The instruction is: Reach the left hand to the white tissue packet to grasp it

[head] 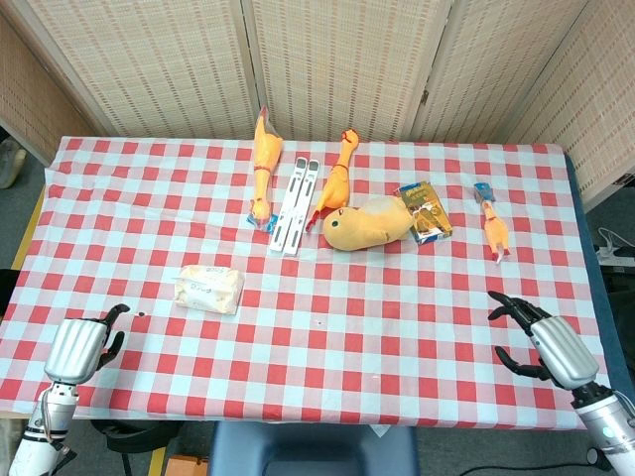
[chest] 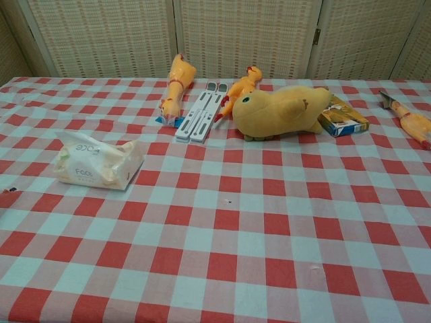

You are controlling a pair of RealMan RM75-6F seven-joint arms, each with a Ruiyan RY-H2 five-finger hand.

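- My left hand rests at the table's near-left edge, fingers loosely spread, holding nothing.
- The white tissue packet lies to the right of it, only slightly ahead, untouched.
- Its print reads roughly "Face"; smaller text I can't make out.
- My right hand also looks empty, fingers apart.

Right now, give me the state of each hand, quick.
Left hand: open, holding nothing, at the table's near left edge, short of the white tissue packet.
Right hand: open, fingers spread, holding nothing.
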